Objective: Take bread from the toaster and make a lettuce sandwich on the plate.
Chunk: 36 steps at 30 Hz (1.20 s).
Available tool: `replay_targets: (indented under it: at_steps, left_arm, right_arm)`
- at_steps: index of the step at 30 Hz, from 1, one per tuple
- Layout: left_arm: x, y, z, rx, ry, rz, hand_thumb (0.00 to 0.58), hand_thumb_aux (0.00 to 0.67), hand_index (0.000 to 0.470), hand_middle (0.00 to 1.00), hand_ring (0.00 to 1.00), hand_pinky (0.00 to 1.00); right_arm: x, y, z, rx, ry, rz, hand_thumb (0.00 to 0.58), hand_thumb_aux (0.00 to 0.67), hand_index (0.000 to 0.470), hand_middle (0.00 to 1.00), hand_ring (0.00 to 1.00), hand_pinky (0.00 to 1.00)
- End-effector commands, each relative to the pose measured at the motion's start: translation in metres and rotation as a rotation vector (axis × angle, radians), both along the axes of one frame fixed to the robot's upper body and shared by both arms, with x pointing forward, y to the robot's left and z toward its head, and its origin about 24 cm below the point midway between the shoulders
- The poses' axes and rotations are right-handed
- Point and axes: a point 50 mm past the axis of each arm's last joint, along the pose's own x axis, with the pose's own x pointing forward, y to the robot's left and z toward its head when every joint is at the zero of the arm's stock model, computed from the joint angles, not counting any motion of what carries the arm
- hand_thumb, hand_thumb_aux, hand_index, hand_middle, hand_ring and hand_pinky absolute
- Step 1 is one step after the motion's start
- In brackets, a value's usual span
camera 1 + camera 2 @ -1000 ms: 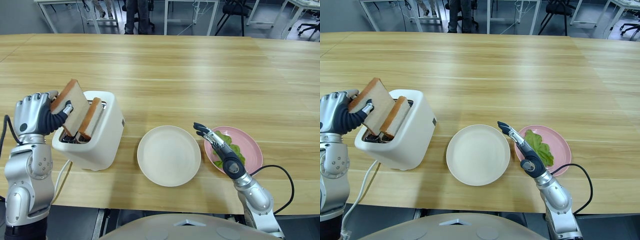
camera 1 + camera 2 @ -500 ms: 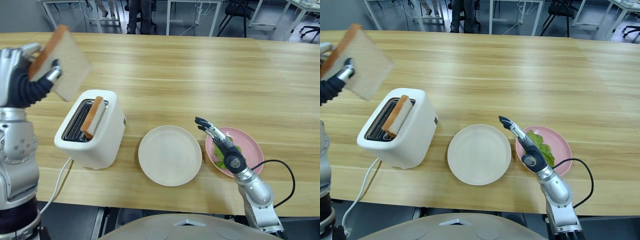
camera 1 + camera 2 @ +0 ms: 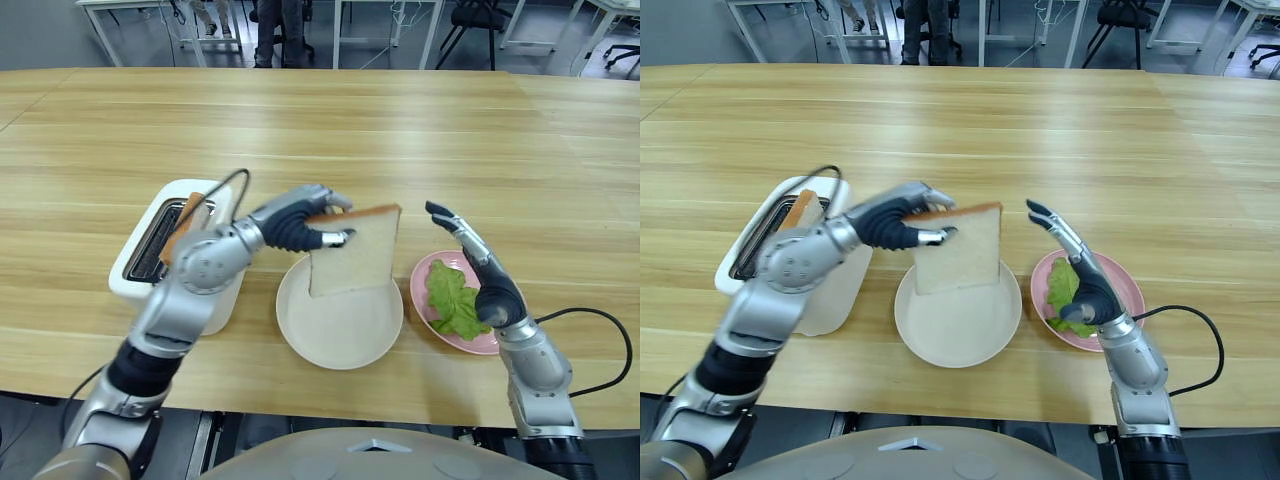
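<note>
1. While clamping bread [image 3: 355,252] by its top left corner in left hand [image 3: 300,222], holds it upright at frame centre, broad face toward camera; bottom edge well above plate [image 3: 340,340], not touching.
2. Holds right hand [image 3: 478,275] at right of frame above pink plate [image 3: 468,346]; fingers straight and apart, gripping nothing; lettuce [image 3: 450,305] flat on pink plate beneath it.
3. Has second slice [image 3: 805,208] standing in toaster [image 3: 130,290] at left of frame.
4. Turns on one relation: bread hanging down and to the right from left hand, plate straight below; bread's face vertical, plate's face level.
5. Probably calls next for tipping bread from upright to flat and lowering it, then opening left hand; needs little sideways travel, with plate already underneath.
6. Puts left hand nearer plate and toaster, right hand nearer lettuce; pink plate just right of plate, so likely leaves lettuce to right hand.
7. Risks a swing or slip from so small a corner grip; if released on edge, could topple toward plate's rim rather than land flat.
</note>
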Motion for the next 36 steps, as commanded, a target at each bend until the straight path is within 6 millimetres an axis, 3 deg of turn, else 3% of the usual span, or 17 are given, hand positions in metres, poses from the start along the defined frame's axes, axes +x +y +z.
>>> replay_targets:
  at_steps: [1, 5, 14, 21, 22, 23, 24, 25, 26, 27, 28, 30, 31, 32, 34, 36]
  left_arm:
    - [0.006, -0.011, -0.036, 0.072, 0.129, -0.014, 0.58, 0.67, 0.46, 1.0, 1.0, 1.0]
    - [0.008, -0.02, -0.073, 0.121, 0.247, -0.018, 0.58, 0.67, 0.46, 1.0, 1.0, 1.0]
    - [0.008, -0.025, -0.131, 0.282, 0.378, -0.02, 0.58, 0.67, 0.46, 1.0, 1.0, 1.0]
    - [0.014, -0.02, -0.143, 0.454, 0.23, -0.008, 0.58, 0.67, 0.46, 1.0, 1.0, 1.0]
    - [0.016, -0.02, -0.142, 0.474, 0.188, -0.003, 0.489, 0.405, 0.278, 1.0, 1.0, 1.0]
    - [0.018, -0.02, -0.14, 0.485, 0.152, -0.001, 0.456, 0.36, 0.247, 1.0, 1.0, 1.0]
    - [0.02, -0.02, -0.137, 0.491, 0.112, 0.008, 0.251, 0.166, 0.114, 1.0, 1.0, 1.0]
    - [0.022, -0.02, -0.135, 0.494, 0.079, 0.013, 0.251, 0.166, 0.114, 1.0, 1.0, 1.0]
    - [0.023, -0.021, -0.133, 0.5, 0.033, 0.013, 0.0, 0.0, 0.0, 1.0, 1.0, 1.0]
    - [0.023, -0.022, -0.13, 0.504, -0.007, 0.019, 0.0, 0.0, 0.0, 1.0, 1.0, 1.0]
    - [0.024, -0.022, -0.126, 0.503, -0.05, 0.027, 0.0, 0.0, 0.0, 0.86, 0.86, 0.86]
    - [0.024, -0.022, -0.117, 0.503, -0.139, 0.035, 0.0, 0.0, 0.0, 0.71, 0.71, 0.71]
    - [0.023, -0.022, -0.112, 0.499, -0.182, 0.045, 0.0, 0.0, 0.0, 0.49, 0.49, 0.49]
    - [0.022, -0.022, -0.107, 0.5, -0.225, 0.048, 0.0, 0.0, 0.0, 0.08, 0.08, 0.08]
    - [0.017, -0.021, -0.099, 0.488, -0.256, 0.051, 0.0, 0.0, 0.0, 0.0, 0.0, 0.0]
    - [0.011, -0.021, -0.092, 0.458, -0.278, 0.055, 0.0, 0.0, 0.0, 0.0, 0.0, 0.0]
  right_arm:
    - [-0.013, 0.014, -0.006, -0.239, -0.02, 0.158, 0.0, 0.0, 0.0, 0.0, 0.0, 0.0]
    - [-0.023, 0.022, -0.02, -0.448, 0.021, 0.29, 0.0, 0.0, 0.0, 0.0, 0.0, 0.0]
    - [-0.026, 0.026, -0.034, -0.545, 0.13, 0.367, 0.0, 0.0, 0.0, 0.0, 0.0, 0.0]
    - [-0.025, 0.022, -0.041, -0.6, 0.169, 0.369, 0.0, 0.0, 0.0, 0.0, 0.0, 0.0]
    - [-0.023, 0.021, -0.039, -0.594, 0.162, 0.357, 0.0, 0.0, 0.0, 0.0, 0.0, 0.0]
    - [-0.022, 0.02, -0.037, -0.586, 0.155, 0.347, 0.0, 0.0, 0.0, 0.0, 0.0, 0.0]
    - [-0.02, 0.019, -0.035, -0.577, 0.144, 0.337, 0.0, 0.0, 0.0, 0.0, 0.0, 0.0]
    - [-0.019, 0.018, -0.033, -0.571, 0.137, 0.331, 0.0, 0.0, 0.0, 0.0, 0.0, 0.0]
    - [-0.018, 0.018, -0.03, -0.563, 0.121, 0.319, 0.0, 0.0, 0.0, 0.0, 0.0, 0.0]
    - [-0.016, 0.016, -0.028, -0.551, 0.106, 0.303, 0.0, 0.0, 0.0, 0.0, 0.0, 0.0]
    - [-0.014, 0.014, -0.025, -0.539, 0.089, 0.284, 0.0, 0.0, 0.0, 0.0, 0.0, 0.0]
    - [-0.006, 0.007, -0.018, -0.529, 0.039, 0.205, 0.0, 0.0, 0.0, 0.0, 0.0, 0.0]
    - [0.0, 0.001, -0.013, -0.543, 0.015, 0.147, 0.0, 0.0, 0.0, 0.0, 0.0, 0.0]
    - [0.006, -0.007, -0.008, -0.565, -0.009, 0.076, 0.0, 0.0, 0.0, 0.0, 0.0, 0.0]
    - [0.019, -0.025, 0.001, -0.623, -0.04, -0.073, 0.0, 0.0, 0.0, 0.0, 0.0, 0.0]
    - [0.03, -0.047, 0.009, -0.703, -0.055, -0.216, 0.0, 0.0, 0.0, 0.0, 0.0, 0.0]
